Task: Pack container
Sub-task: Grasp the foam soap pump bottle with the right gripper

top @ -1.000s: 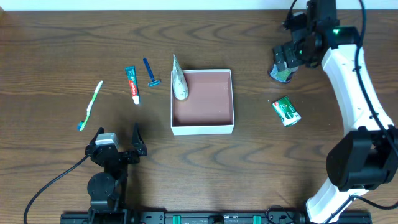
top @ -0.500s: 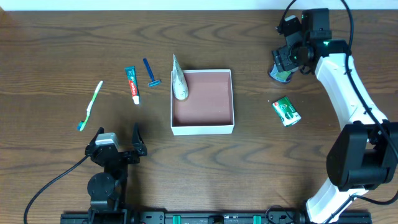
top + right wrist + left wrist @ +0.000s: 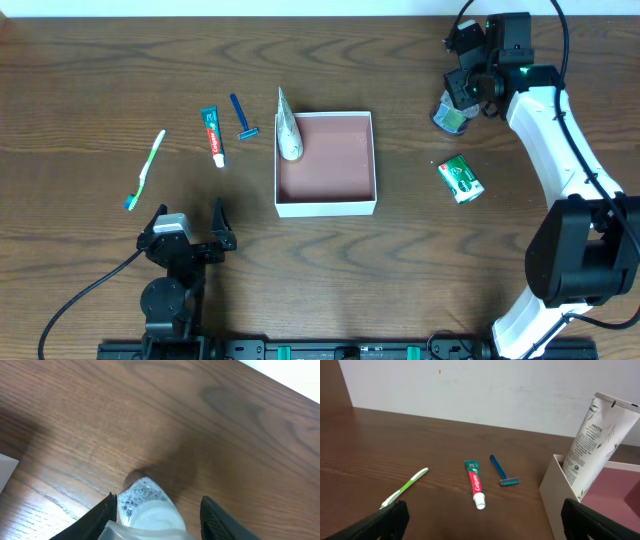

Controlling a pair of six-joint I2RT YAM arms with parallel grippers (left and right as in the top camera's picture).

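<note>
The container (image 3: 326, 207), a shallow white box with a reddish-brown inside, sits mid-table. A white shampoo tube (image 3: 287, 130) leans in its left corner, and the left wrist view also shows that tube (image 3: 592, 445) and the box wall (image 3: 555, 495). My right gripper (image 3: 462, 95) hangs at the far right over a small clear speckled tub (image 3: 452, 117). In the right wrist view its fingers flank the tub (image 3: 150, 510): the left one touches it, the right one stands a little off. My left gripper (image 3: 190, 225) rests open near the front edge, holding nothing.
Left of the box lie a toothpaste tube (image 3: 212, 135), a blue razor (image 3: 242, 118) and a green toothbrush (image 3: 146, 170). A green packet (image 3: 460, 178) lies right of the box, below the tub. A white wall runs behind the table's far edge.
The right gripper's jaws have narrowed around the speckled tub, and its wrist has shifted slightly left. The left arm and the other items have not moved.
</note>
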